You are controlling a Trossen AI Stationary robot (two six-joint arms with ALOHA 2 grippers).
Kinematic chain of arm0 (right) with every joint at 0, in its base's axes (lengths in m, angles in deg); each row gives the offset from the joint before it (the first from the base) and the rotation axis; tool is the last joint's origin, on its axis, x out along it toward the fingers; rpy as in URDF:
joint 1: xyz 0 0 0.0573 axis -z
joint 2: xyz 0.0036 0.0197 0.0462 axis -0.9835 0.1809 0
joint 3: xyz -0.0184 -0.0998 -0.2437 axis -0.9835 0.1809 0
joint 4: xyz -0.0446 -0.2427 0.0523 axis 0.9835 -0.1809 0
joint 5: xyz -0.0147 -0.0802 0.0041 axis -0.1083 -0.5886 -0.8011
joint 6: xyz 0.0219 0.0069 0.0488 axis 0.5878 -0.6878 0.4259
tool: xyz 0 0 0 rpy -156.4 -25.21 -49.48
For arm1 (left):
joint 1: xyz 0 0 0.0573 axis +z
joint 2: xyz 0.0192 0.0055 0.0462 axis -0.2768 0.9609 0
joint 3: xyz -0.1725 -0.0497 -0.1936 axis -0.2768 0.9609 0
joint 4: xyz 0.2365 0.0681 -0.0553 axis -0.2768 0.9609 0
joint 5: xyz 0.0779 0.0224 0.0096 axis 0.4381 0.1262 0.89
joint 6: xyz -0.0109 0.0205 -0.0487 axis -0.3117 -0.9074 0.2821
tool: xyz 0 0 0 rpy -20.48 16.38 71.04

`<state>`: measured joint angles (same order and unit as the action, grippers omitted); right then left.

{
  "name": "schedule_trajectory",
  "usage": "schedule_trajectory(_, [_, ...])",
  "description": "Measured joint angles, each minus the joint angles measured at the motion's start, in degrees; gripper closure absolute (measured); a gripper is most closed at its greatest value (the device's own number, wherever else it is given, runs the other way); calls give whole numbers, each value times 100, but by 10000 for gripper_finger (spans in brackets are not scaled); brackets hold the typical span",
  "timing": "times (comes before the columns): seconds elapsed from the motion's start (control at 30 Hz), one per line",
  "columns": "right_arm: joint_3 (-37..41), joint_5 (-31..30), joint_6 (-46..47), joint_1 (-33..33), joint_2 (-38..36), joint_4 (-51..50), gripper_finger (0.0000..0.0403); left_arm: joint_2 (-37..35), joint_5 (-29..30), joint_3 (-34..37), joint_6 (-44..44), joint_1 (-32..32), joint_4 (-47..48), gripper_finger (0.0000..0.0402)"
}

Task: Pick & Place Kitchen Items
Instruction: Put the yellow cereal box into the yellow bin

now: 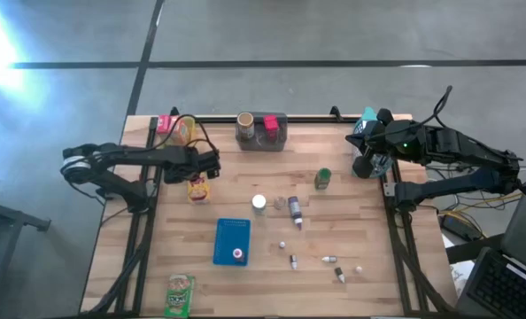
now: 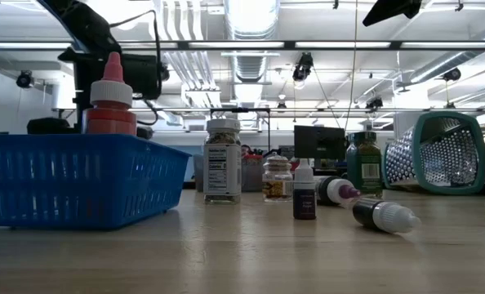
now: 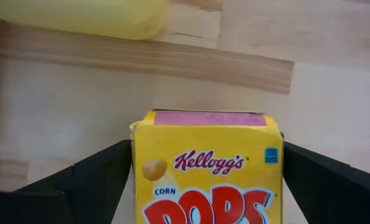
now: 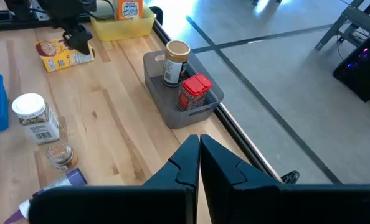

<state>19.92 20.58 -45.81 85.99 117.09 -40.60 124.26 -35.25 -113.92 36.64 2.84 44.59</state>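
Pick step: L gripper (image 3: 207, 180) wide open straddling Corn Pops box (image 3: 207, 168), nothing held yet, next close fingers; R gripper (image 4: 199, 158) shut, empty, parked at table edge.

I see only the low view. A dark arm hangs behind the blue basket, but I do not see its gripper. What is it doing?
Observer: That is the left gripper; its open fingers stand on both sides of a yellow Corn Pops box.
Operator: Is the box lifted?
Observer: I cannot tell; the high view shows it beside the yellow bin.
Operator: And the right arm?
Observer: The right gripper is shut and empty, near the table's far right corner.
Operator: What is in the grey bin?
Observer: In the grey bin: a brown-lidded jar and a red-lidded spice jar.
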Motion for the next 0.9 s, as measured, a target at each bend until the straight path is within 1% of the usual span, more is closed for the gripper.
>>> schedule_trajectory(0.2, [0, 0, -1, 0, 2, 0, 394, 0, 4, 221, -155, 39, -305, 1])
schedule_trajectory(0.43, [0, 0, 5, -2, 1, 0, 394, 0, 22, 496, -581, 156, -870, 1])
schedule_trajectory(0.6, [0, 0, 4, -1, 1, 1, 394, 0, 22, 537, -722, 156, -916, 1])
schedule_trajectory(0.9, [0, 0, 1, -2, 1, 1, 394, 0, 37, 601, -717, 154, -1022, 2])
